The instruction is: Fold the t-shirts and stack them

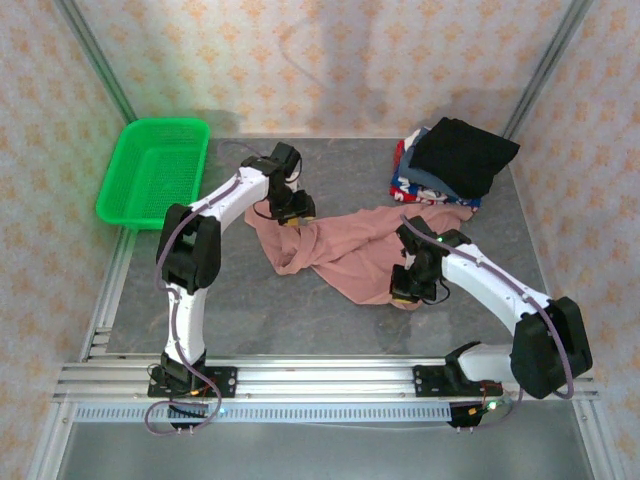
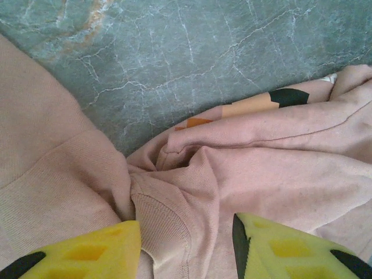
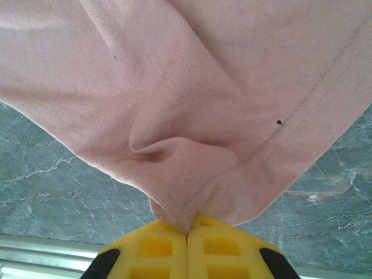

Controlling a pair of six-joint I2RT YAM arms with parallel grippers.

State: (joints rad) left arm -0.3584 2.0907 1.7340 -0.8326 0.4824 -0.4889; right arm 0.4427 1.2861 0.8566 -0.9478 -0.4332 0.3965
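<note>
A pink shirt lies crumpled in the middle of the grey bench, spread from the far left towards the near right; the left claw is down on its far-left end, and the right claw is at its near-right edge. In the left wrist view the left claw is spread, its yellow fingers apart with a ridge of ribbed pink cloth between them; whether they touch the cloth I cannot tell; a strip of orange and black print shows in a fold further off. In the right wrist view the right claw is pressed together, pinching the stitched hem of the pink shirt, which hangs in a bunched fold above the bench. At the far right a black shirt sits on top of a pile of printed shirts, navy, red and white, just beyond the pink one. A green basket stands at the far-left corner, well apart from the shirts.
</note>
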